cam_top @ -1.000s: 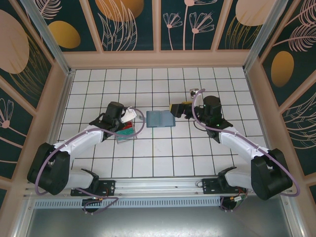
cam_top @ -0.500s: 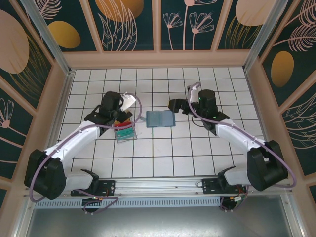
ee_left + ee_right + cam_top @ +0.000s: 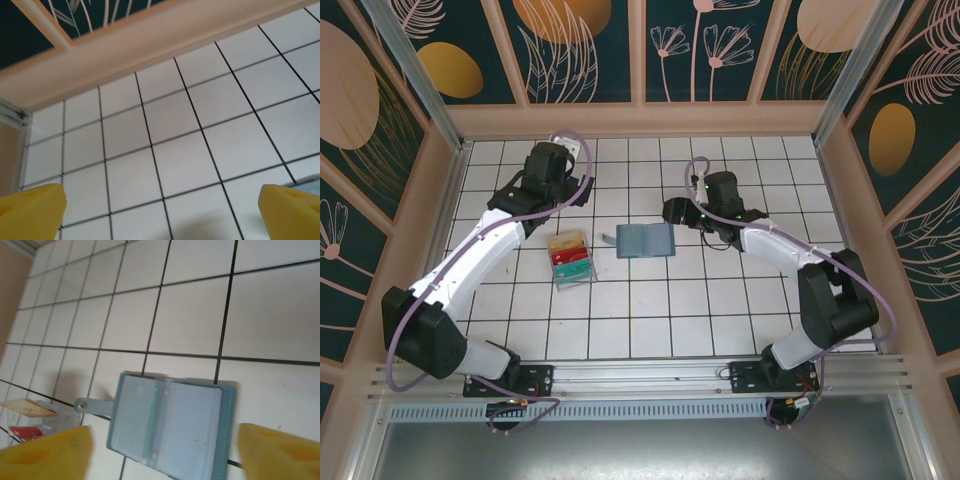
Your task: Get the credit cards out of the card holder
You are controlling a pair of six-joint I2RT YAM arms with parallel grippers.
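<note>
One shift: left hand (image 3: pixel 161 212) farther back, away from tray (image 3: pixel 571 259) and card holder (image 3: pixel 646 240).

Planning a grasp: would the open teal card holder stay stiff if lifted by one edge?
Probably not: the flat teal soft card holder lies open along a centre fold, so it likely hinges. Its clear pockets look glossy, perhaps slippery.

Glossy clear-pocketed card holder (image 3: pixel 170 427), smooth white tiled table (image 3: pixel 175 165), clear plastic tray (image 3: pixel 577 281)
</note>
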